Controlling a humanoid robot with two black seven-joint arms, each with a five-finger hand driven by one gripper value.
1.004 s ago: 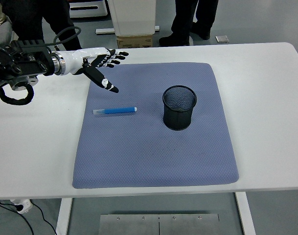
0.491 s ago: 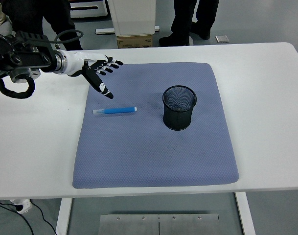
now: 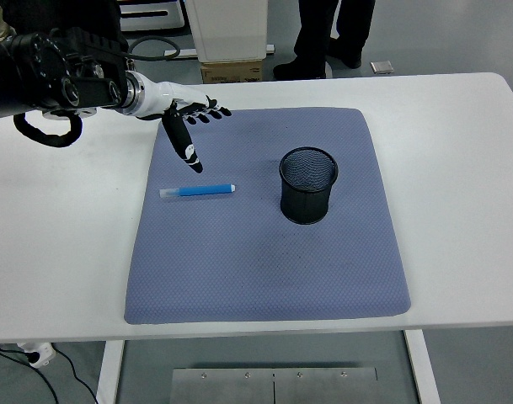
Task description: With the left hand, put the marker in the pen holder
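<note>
Hovered open and empty just behind the marker [image 3: 197, 191]: left hand [image 3: 187, 122]. Lay flat left of the holder [image 3: 307, 185]. Risked rolling away under a clumsy pinch.

I see a white rectangular table [image 3: 458, 135] filling most of the view, its near edge running along the bottom. A large blue-grey textured fabric mat [image 3: 264, 261] with rounded corners lies flat on the table's middle, leaving bare white surface to the left, right and back. The mat's front edge sits close to the table's near edge.
</note>
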